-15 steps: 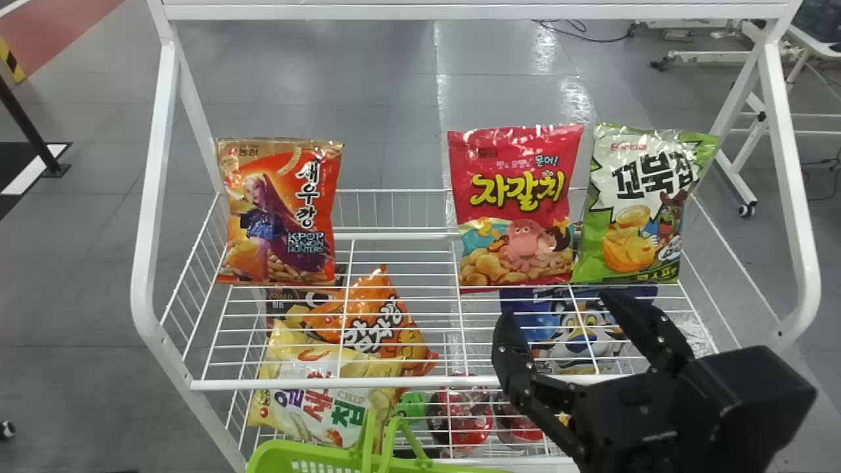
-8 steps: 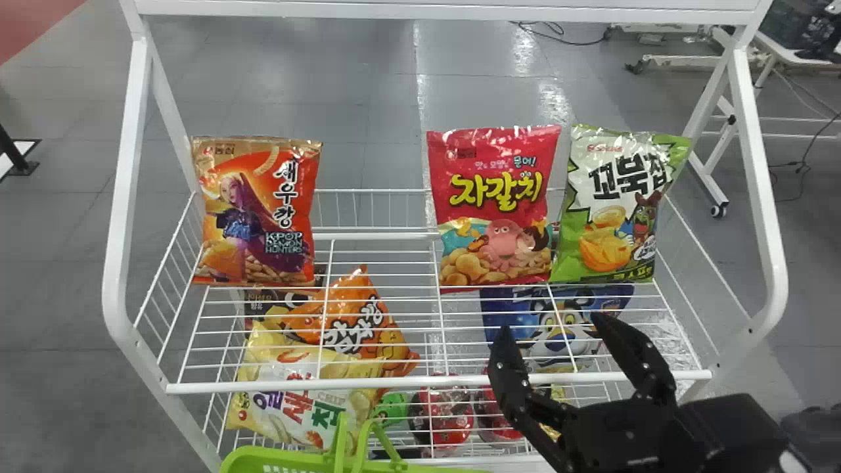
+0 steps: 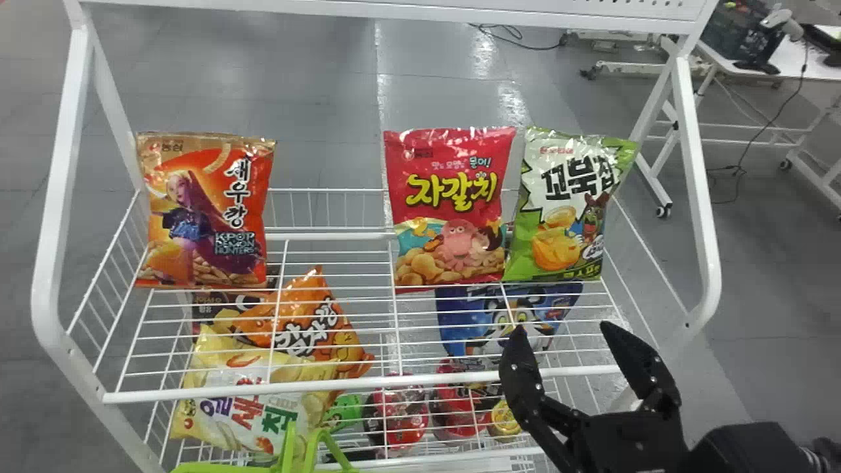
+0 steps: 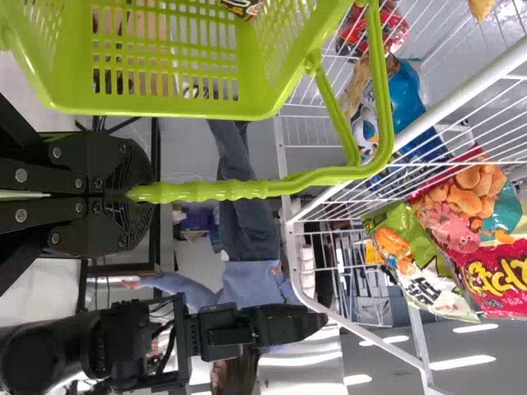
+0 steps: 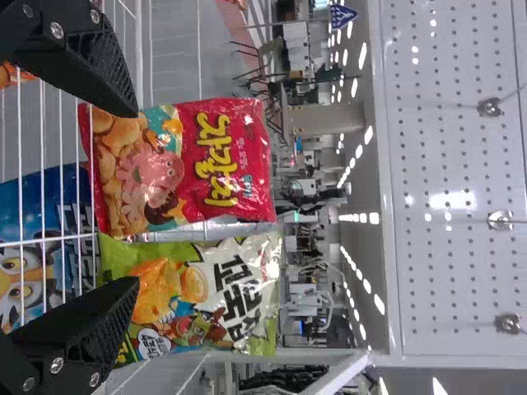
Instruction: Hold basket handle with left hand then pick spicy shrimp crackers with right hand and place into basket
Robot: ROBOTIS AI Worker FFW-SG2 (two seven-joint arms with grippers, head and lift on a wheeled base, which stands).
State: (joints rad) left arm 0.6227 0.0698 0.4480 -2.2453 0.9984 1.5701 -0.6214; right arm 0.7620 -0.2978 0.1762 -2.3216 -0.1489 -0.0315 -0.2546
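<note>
My right gripper (image 3: pixel 564 336) is open in front of the rack's right half, with nothing between its fingers; in the right wrist view this gripper (image 5: pixel 136 197) faces a pink-red snack bag. The orange-red shrimp cracker bag (image 3: pixel 204 217) stands upright at the left end of the upper shelf, well to the gripper's left. At the bottom edge of the head view shows the green basket (image 3: pixel 217 468). In the left wrist view my left gripper (image 4: pixel 136 193) is shut on the handle (image 4: pixel 288 183) of this basket (image 4: pixel 268 97).
A pink-red bag (image 3: pixel 453 203) and a green-white bag (image 3: pixel 565 203) stand side by side on the upper shelf (image 3: pixel 368 381), right of centre. Its white front rail runs before them. More bags, including a yellow one (image 3: pixel 243 387), and round red packs (image 3: pixel 397 410) lie below.
In the head view the rack, its bags and the basket have shifted left. My right gripper has stayed at nearly the same place there, so it is farther right relative to the rack.
</note>
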